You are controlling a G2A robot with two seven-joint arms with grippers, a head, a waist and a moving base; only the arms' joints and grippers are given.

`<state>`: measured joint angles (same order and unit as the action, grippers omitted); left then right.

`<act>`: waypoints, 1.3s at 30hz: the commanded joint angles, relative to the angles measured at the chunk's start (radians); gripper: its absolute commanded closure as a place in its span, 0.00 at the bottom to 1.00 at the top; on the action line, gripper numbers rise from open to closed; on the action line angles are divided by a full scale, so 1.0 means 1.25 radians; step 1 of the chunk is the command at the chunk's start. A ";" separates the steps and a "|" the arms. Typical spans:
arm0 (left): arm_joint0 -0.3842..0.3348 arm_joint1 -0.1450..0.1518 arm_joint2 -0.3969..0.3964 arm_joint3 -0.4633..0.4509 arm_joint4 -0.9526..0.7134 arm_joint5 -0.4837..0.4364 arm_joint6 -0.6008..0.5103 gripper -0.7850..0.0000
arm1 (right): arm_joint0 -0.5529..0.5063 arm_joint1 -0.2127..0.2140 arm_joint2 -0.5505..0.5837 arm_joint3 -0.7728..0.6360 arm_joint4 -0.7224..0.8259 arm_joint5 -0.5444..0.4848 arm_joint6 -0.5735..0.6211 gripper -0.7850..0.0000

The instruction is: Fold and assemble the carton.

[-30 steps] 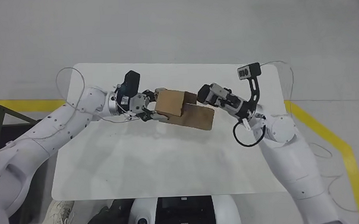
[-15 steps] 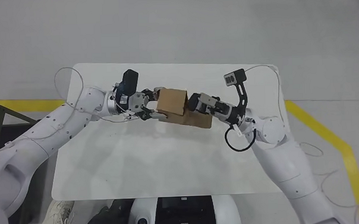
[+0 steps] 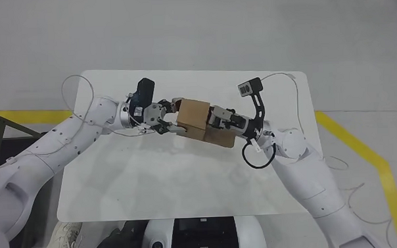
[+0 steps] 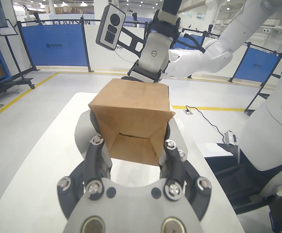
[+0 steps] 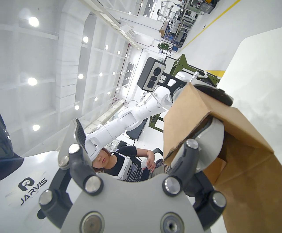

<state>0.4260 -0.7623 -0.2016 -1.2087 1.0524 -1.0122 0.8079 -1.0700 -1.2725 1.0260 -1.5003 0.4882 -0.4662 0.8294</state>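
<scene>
Seen from its own wrist camera, the left gripper [image 4: 132,143] is lying nearest. It is pinching the open end of one brown cardboard carton [image 3: 193,113], its two fingers pressing on opposite side walls from outside. Judged from this hold, it is serving as the clamp that is holding the tube square while the other end is being worked.

The carton is held on its side over the far half of the white, round-cornered tabletop [image 3: 122,186], about midway between the left and right edges. It is lifted well clear of the surface.

Beyond the carton, the right gripper [image 5: 143,132] is standing spread wide. One finger [image 5: 209,134] is sitting inside the carton's other open end, under a loose flap, while the other finger [image 5: 76,132] is hanging free outside, touching nothing. This placement is probably meant for pressing an end flap into position, so the folding appears to be under way, not finished.

Count: one carton, two grippers, one tabletop.
</scene>
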 commanded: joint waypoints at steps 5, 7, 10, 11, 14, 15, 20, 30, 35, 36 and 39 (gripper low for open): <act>-0.001 -0.001 0.004 0.006 0.004 0.000 0.000 0.43 | 0.007 -0.003 -0.002 0.010 0.003 -0.004 0.004 0.00; -0.002 0.000 0.006 0.005 0.010 0.000 0.000 0.38 | 0.008 -0.003 -0.001 0.010 0.000 -0.004 0.005 0.00; -0.003 0.001 0.010 -0.001 0.016 0.000 0.000 0.27 | 0.011 -0.003 0.000 0.009 -0.005 0.007 0.011 0.00; -0.003 0.002 0.013 -0.005 0.016 0.000 0.000 0.24 | 0.012 -0.003 -0.001 0.009 -0.002 0.012 0.017 0.00; -0.007 0.007 0.019 -0.012 0.022 0.000 0.000 0.15 | 0.018 -0.003 -0.002 0.011 0.005 0.019 0.030 0.00; -0.008 0.008 0.022 -0.016 0.025 0.000 0.000 0.10 | 0.020 -0.004 -0.003 0.012 0.012 0.022 0.035 0.00; -0.010 0.014 0.025 -0.022 0.023 0.000 0.000 0.00 | 0.032 -0.006 -0.005 0.023 0.029 0.028 0.049 0.00; -0.009 0.011 0.025 -0.011 0.010 0.000 0.000 0.70 | 0.032 -0.010 -0.010 0.032 0.040 0.021 0.061 0.00; -0.012 0.008 0.025 -0.007 0.012 0.000 0.000 0.85 | 0.029 -0.010 -0.007 0.025 0.040 0.020 0.066 0.00; -0.013 0.007 0.025 -0.007 0.010 0.000 0.000 0.87 | 0.028 -0.010 -0.007 0.024 0.039 0.021 0.067 0.00; -0.014 0.006 0.025 -0.005 0.012 0.000 0.000 0.84 | 0.027 -0.010 -0.004 0.021 0.039 0.022 0.066 0.00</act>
<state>0.4085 -0.7540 -0.1700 -1.2158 1.0662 -1.0124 0.8079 -1.0356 -1.2846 1.0193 -1.4724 0.5368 -0.4390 0.9131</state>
